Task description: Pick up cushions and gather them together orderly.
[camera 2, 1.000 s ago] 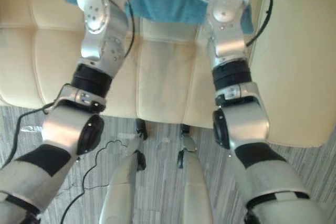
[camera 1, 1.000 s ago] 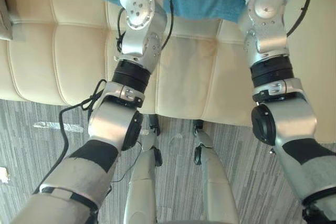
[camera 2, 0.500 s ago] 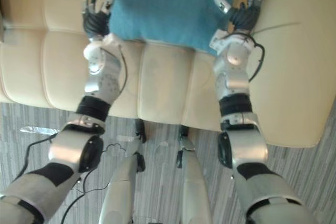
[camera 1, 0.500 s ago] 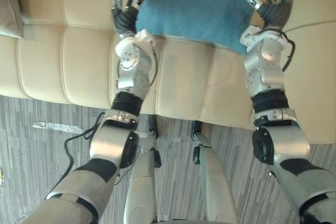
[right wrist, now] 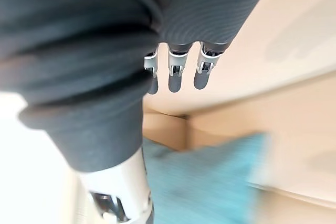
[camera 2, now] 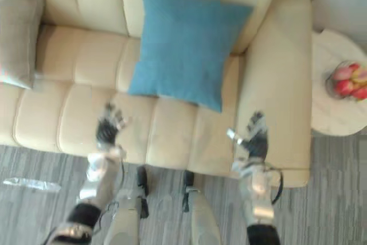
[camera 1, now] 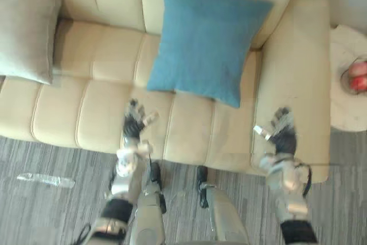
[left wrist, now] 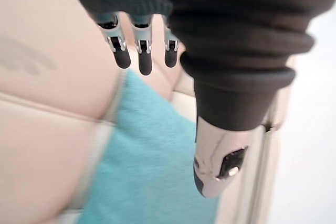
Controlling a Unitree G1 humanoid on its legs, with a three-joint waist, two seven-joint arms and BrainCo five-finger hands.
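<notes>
Teal cushion (camera 1: 206,47) stands propped against the cream sofa (camera 1: 86,113), left hand (camera 1: 135,125) and right hand (camera 1: 281,133) both spread, empty.

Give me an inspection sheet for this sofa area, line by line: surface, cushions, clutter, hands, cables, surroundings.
Surface: cream sofa with a padded seat.
Job's things: blue cushion propped against the backrest near the right armrest; grey cushion at the left end, apart from it.
Clutter: clear strip lying on the carpet before the sofa.
Hands: left hand over the seat's front, right hand over the armrest's front; both open, holding nothing.
Cables: black ones along both arms.
Surroundings: white side table with fruit beyond the right armrest.
</notes>
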